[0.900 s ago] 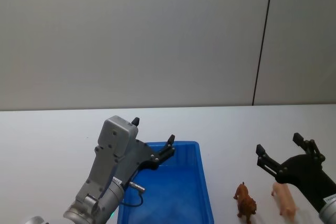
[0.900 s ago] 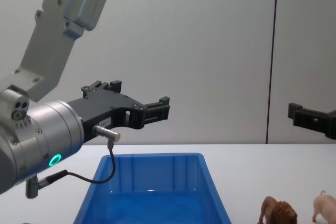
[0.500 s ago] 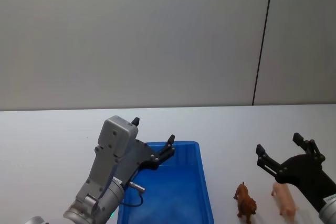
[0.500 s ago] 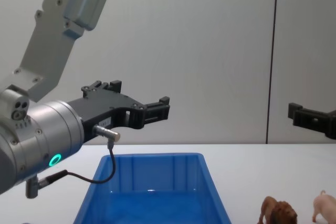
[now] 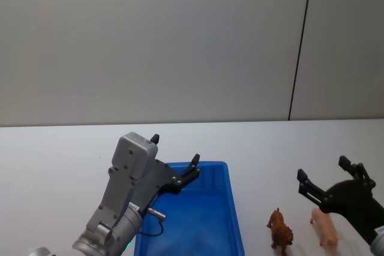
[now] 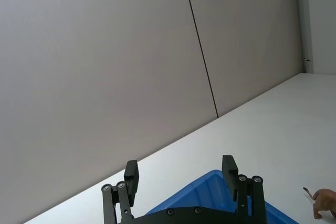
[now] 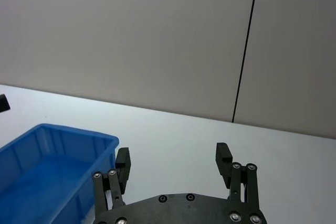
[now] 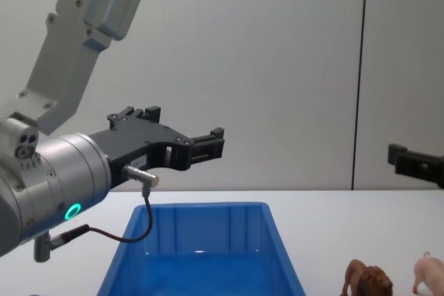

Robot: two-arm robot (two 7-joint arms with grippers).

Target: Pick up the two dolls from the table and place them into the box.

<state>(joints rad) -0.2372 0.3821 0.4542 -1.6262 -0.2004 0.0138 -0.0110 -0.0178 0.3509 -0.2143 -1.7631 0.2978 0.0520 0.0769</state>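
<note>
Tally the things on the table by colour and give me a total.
Brown: 1, the lion
Pink: 1, the pig
Blue: 1, the box
Total: 3

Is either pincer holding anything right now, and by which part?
Nothing. Left pincer and right pincer are open and empty; lion and pig stand on the table.
</note>
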